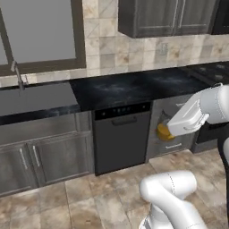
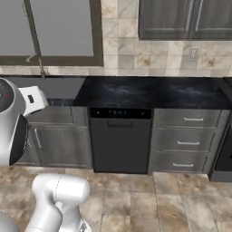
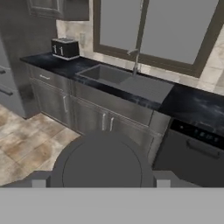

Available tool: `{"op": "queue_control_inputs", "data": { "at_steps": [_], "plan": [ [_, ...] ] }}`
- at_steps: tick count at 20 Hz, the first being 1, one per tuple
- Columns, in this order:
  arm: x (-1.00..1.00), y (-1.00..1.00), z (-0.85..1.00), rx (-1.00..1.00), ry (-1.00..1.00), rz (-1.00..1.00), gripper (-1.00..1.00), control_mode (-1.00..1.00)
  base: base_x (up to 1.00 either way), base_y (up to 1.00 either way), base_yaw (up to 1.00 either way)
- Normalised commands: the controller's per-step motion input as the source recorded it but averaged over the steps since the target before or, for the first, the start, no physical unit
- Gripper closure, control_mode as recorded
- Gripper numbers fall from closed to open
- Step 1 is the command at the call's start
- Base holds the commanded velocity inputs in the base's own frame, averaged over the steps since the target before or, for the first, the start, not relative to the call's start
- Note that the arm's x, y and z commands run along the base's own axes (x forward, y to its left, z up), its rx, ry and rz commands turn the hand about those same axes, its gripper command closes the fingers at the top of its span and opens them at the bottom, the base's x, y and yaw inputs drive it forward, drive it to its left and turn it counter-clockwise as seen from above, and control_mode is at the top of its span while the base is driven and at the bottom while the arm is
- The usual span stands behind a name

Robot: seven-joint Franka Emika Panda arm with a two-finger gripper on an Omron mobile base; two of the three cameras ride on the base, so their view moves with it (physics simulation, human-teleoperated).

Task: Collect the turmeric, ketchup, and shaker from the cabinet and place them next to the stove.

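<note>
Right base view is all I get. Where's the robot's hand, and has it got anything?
Observer: In the left base view, the gripper is low in front of the drawers, right of the dishwasher.
Operator: Is it holding something?
Observer: Yes, the turmeric. The hand view shows its dark lid between the fingers.
Operator: What else am I missing?
Observer: A toaster stands on the counter beyond the sink.
</note>
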Motion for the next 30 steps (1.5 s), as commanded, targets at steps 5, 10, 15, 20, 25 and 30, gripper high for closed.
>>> {"op": "queue_control_inputs", "data": {
  "at_steps": [5,10,15,20,25,30],
  "plan": [
    [0.0,0.0,0.0,0.0,0.0,0.0,1.0,1.0,0.59,-1.0,0.0],
    [0.0,0.0,0.0,0.0,0.0,0.0,1.0,1.0,0.73,-1.0,0.0],
    [0.0,0.0,0.0,0.0,0.0,0.0,1.0,1.0,0.82,-0.98,0.0],
    [0.0,0.0,0.0,0.0,0.0,0.0,1.0,1.0,0.87,-0.94,0.0],
    [0.0,0.0,0.0,0.0,0.0,0.0,1.0,1.0,0.86,-0.82,0.0],
    [0.0,0.0,0.0,0.0,0.0,0.0,1.0,1.0,0.8,-0.6,0.0]
  ]
}}
